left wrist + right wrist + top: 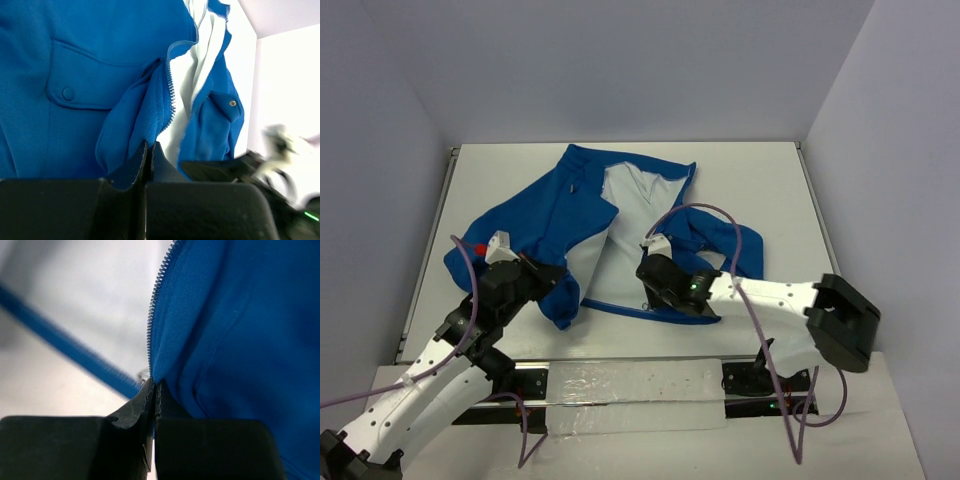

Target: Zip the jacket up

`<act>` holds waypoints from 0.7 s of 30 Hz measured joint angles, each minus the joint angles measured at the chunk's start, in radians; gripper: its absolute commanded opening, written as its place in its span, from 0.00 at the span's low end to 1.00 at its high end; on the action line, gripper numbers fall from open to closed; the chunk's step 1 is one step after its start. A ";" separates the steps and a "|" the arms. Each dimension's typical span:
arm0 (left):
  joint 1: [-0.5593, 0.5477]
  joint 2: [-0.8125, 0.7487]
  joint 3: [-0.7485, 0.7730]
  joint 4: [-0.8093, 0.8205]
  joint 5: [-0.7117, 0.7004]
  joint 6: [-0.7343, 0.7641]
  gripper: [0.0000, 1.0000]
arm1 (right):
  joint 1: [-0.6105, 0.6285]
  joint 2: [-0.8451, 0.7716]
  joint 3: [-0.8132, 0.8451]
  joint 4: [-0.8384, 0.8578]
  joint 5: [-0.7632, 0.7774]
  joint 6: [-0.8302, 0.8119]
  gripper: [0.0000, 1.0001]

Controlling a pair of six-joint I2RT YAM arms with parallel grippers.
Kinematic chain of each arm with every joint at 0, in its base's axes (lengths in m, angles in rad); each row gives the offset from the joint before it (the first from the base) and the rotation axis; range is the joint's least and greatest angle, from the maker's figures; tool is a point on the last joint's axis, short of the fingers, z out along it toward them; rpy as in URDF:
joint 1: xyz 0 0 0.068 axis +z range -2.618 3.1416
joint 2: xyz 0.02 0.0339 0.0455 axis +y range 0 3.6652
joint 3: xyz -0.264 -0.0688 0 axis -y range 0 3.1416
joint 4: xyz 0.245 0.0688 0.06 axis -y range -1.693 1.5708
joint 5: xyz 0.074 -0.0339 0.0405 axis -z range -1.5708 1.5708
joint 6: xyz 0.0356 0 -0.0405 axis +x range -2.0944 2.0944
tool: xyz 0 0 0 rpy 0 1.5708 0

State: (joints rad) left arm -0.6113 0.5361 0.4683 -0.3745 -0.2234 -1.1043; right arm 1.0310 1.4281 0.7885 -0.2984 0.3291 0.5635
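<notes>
The royal-blue jacket [550, 225] lies open on the white table, its white lining [632, 215] showing. My left gripper [563, 283] is shut on the bottom corner of the jacket's left front panel; in the left wrist view [149, 146] the blue fabric and zipper teeth [171, 95] rise from between the fingers. My right gripper [646, 270] is shut on the bottom edge of the right panel; the right wrist view [156, 384] shows the zipper teeth [151, 315] running up from the fingertips, and a small metal piece beside them.
A chest pocket with a snap button [68, 93] is at the left. The white table [760, 180] is walled by grey panels. A purple cable [740, 270] loops over the right arm. The jacket's bottom hem [620, 308] lies near the table's front edge.
</notes>
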 measured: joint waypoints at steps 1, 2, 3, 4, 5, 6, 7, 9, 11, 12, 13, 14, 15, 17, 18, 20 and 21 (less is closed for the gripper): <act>0.000 0.009 0.000 0.004 0.002 0.002 0.00 | 0.000 -0.046 -0.027 0.027 -0.028 -0.014 0.00; 0.000 0.021 0.000 0.010 0.005 0.004 0.00 | 0.000 -0.092 -0.054 0.056 -0.058 -0.029 0.00; 0.000 0.038 0.000 0.021 0.015 0.009 0.00 | 0.000 -0.141 -0.084 0.094 -0.094 -0.045 0.00; 0.000 0.054 0.000 0.035 0.024 0.011 0.00 | -0.001 -0.180 -0.107 0.121 -0.127 -0.059 0.00; 0.000 0.071 0.000 0.047 0.034 0.014 0.00 | -0.001 -0.214 -0.128 0.150 -0.157 -0.071 0.00; 0.000 0.090 0.000 0.059 0.046 0.016 0.00 | -0.001 -0.245 -0.147 0.180 -0.187 -0.083 0.00; 0.000 0.109 0.000 0.073 0.061 0.018 0.00 | -0.002 -0.274 -0.165 0.211 -0.215 -0.094 0.00; 0.000 0.135 0.000 0.102 0.092 0.024 0.00 | -0.006 -0.328 -0.198 0.267 -0.266 -0.109 0.00; 0.000 0.144 0.000 0.133 0.121 0.029 0.00 | -0.018 -0.378 -0.232 0.324 -0.315 -0.116 0.00; 0.000 0.145 0.000 0.147 0.134 0.032 0.00 | -0.028 -0.400 -0.247 0.350 -0.342 -0.117 0.00; 0.000 0.145 0.000 0.159 0.143 0.035 0.00 | -0.042 -0.415 -0.260 0.375 -0.371 -0.118 0.00; 0.000 0.144 0.000 0.168 0.150 0.037 0.00 | -0.060 -0.428 -0.272 0.399 -0.402 -0.119 0.00; 0.000 0.143 0.000 0.174 0.154 0.038 0.00 | -0.080 -0.436 -0.283 0.421 -0.434 -0.121 0.00; 0.000 0.138 0.000 0.174 0.154 0.040 0.00 | -0.119 -0.433 -0.292 0.441 -0.501 -0.134 0.07; 0.000 0.132 0.000 0.174 0.153 0.040 0.00 | -0.131 -0.421 -0.291 0.443 -0.523 -0.143 0.22; 0.000 0.117 0.000 0.172 0.149 0.039 0.00 | -0.139 -0.358 -0.269 0.415 -0.548 -0.170 0.49; 0.000 0.106 0.000 0.171 0.145 0.039 0.00 | -0.139 -0.308 -0.249 0.390 -0.551 -0.172 0.62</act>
State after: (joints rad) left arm -0.6113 0.6421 0.4683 -0.2035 -0.0781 -1.0653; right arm 0.8921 1.1200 0.5396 0.0920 -0.2214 0.3910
